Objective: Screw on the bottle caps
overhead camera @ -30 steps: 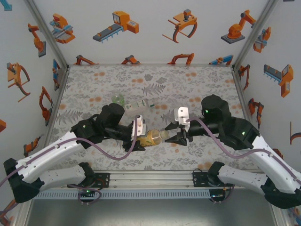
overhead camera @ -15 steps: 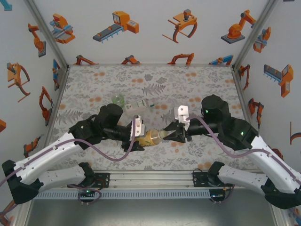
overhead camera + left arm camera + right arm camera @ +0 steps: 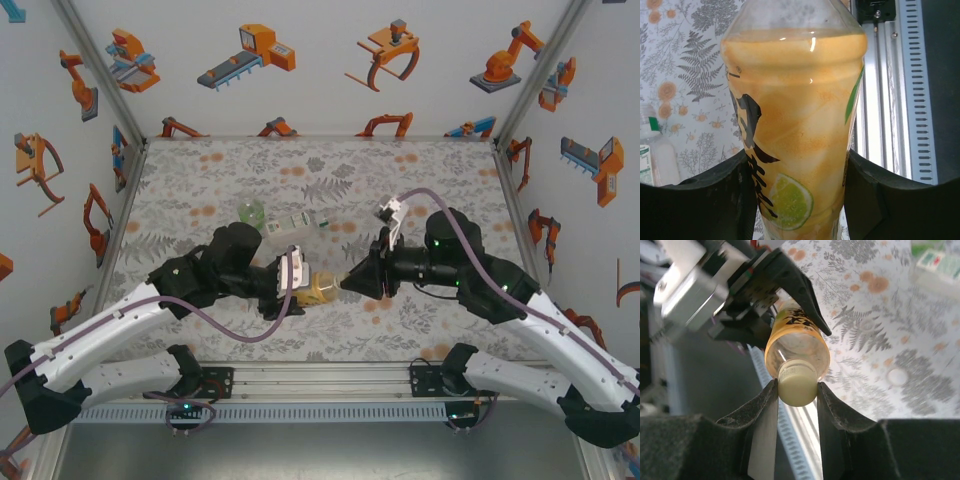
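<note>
**Near edge of the worktop [image 3: 400,180], midway between its left and right edges.** You had the left pincer [image 3: 300,287] clamped around the body of the amber bottle [image 3: 795,125]. It held the bottle on its side, apparently clear of the surface, with the neck pointing toward the right edge. This hold offered the mouth squarely to the other arm, and it probably also kept the body from turning. Your right pincer [image 3: 355,282] met the bottle end on. Its fingers [image 3: 765,410] were closed on either side of the pale cap [image 3: 796,385] seated at the mouth, a pose suited to twisting about the bottle's long axis. How far the thread had taken could not be told.


**Toward the middle, left of centre.** The clear bottle [image 3: 296,222] with the green-white label lay on its side. The squat green bottle [image 3: 250,211] lay just beside it, toward the left edge. Neither pincer touched them, and whether they carried caps could not be told.
</note>
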